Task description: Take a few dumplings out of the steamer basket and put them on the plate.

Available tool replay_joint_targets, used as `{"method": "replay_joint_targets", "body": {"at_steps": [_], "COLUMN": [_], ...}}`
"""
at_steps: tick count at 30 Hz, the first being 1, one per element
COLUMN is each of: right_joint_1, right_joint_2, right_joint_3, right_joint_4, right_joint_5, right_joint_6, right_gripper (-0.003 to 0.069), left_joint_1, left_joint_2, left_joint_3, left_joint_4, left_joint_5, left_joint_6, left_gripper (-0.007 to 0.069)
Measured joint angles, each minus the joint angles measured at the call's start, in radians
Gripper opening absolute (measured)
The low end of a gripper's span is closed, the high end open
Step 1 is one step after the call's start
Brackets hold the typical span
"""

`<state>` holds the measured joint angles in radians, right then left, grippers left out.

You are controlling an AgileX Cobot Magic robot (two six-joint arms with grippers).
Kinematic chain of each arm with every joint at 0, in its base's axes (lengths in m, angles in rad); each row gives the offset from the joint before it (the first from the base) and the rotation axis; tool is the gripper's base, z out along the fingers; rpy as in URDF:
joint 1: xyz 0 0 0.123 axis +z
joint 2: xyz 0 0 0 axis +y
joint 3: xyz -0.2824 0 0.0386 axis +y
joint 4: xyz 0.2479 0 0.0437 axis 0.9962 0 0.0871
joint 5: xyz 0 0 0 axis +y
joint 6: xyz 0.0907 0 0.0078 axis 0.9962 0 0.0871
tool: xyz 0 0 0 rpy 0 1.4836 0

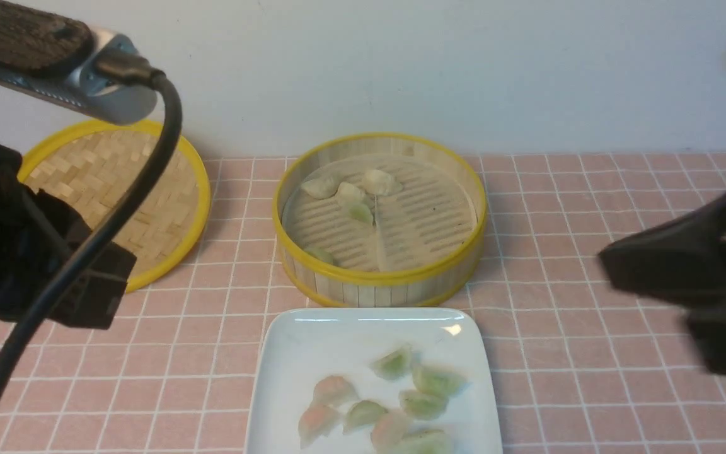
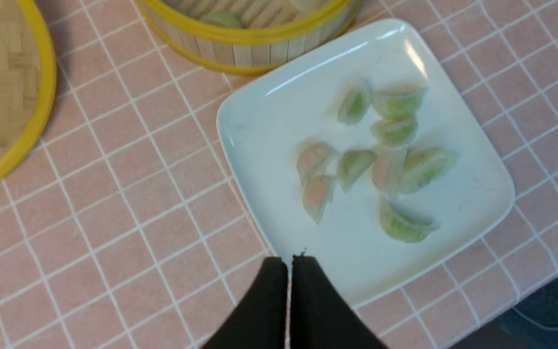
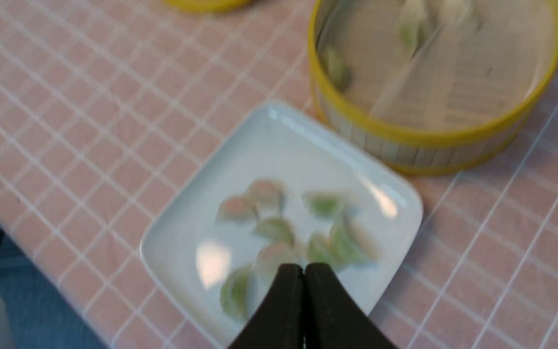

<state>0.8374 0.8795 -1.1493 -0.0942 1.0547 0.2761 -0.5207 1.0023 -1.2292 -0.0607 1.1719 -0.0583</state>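
Observation:
The steamer basket point(image 1: 380, 277) stands at the back middle with several pale dumplings point(image 1: 350, 192) on its slatted floor. The white square plate point(image 1: 312, 353) lies in front of it and holds several green and pinkish dumplings point(image 1: 423, 403). My left gripper point(image 2: 290, 261) is shut and empty, high above the table to the left of the plate. My right gripper point(image 3: 303, 269) is shut and empty, high above the plate point(image 3: 187, 232) and its dumplings point(image 3: 325, 203). In the front view both arms show only as dark blurred bodies at the left and right edges.
The flat woven bamboo lid point(image 1: 130, 189) lies at the back left, near the left arm. The pink tiled tabletop point(image 1: 590, 221) ends at a pale wall behind. The table's front edge shows in the right wrist view point(image 3: 41, 271).

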Motion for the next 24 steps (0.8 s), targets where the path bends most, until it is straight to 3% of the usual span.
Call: {"method": "replay_joint_targets", "body": {"at_steps": [11, 13, 18, 24], "right_joint_1": [0.0, 0.0, 0.0, 0.0], "right_joint_2": [-0.754, -0.879, -0.882, -0.86], "right_joint_3": [0.52, 0.63, 0.691, 0.696], "right_joint_4": [-0.275, -0.378, -0.507, -0.561], "right_joint_5": [-0.409, -0.454, -0.487, -0.558], "right_joint_6": [0.201, 0.329, 0.484, 0.516], "right_gripper": [-0.0015, -0.0015, -0.0015, -0.0015], "left_joint_1": [0.0, 0.0, 0.001, 0.001], "left_joint_2": [0.0, 0.0, -0.03, -0.24], "left_joint_3": [0.0, 0.0, 0.054, 0.294], "left_joint_4": [-0.034, -0.034, -0.046, -0.06], "left_joint_5": [-0.111, -0.117, -0.235, -0.412], "left_joint_6": [0.009, 0.015, 0.027, 0.035], "left_gripper": [-0.0006, -0.0006, -0.0006, -0.0006]}}
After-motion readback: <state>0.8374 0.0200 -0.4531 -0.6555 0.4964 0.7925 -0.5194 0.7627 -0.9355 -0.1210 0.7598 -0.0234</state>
